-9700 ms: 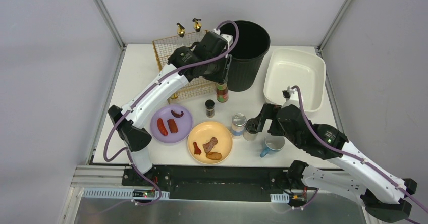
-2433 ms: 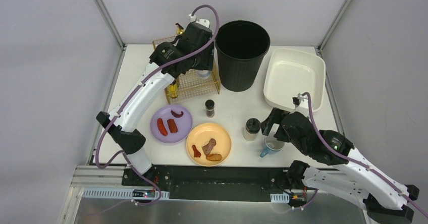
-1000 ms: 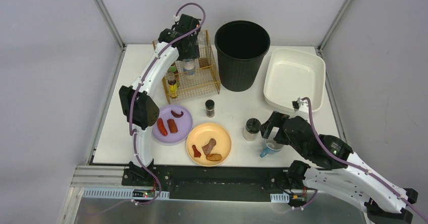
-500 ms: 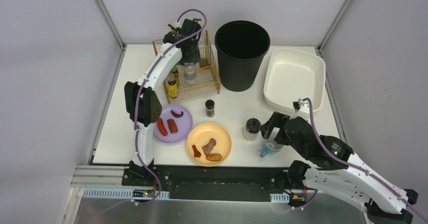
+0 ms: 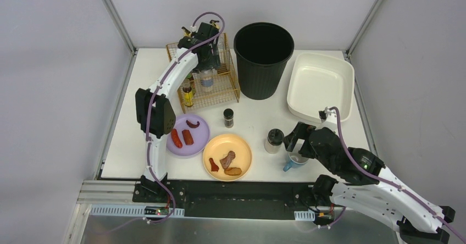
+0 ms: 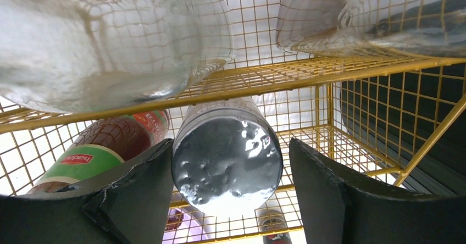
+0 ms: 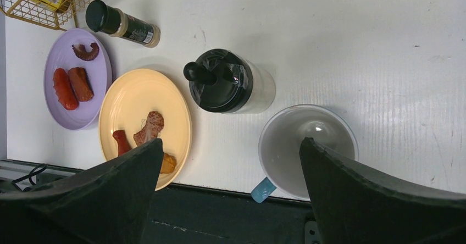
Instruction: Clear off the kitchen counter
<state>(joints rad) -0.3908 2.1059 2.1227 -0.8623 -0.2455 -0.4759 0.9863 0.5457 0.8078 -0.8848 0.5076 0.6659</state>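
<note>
Left claw (image 6: 229, 145) newly slack around silver-lidded jar (image 6: 226, 167); right claw (image 7: 229, 143) agape; bottle label (image 6: 77, 159) unreadable.

A yellow wire basket (image 5: 220, 93) is gleaming against the matte white tabletop (image 5: 253, 117), beside a black bin (image 5: 264, 57) and a white tub (image 5: 319, 84). Red sausages (image 5: 176, 138) are lying on a lilac plate (image 5: 200, 137). A pale orange plate (image 5: 239, 145) is sitting near a white mug (image 7: 297, 134) that is showing a blue handle.

Robot lab cell, mock kitchen: grey enclosure walls (image 5: 55, 90), aluminium posts (image 5: 114, 13), white kitchen counter (image 5: 253, 112).
</note>
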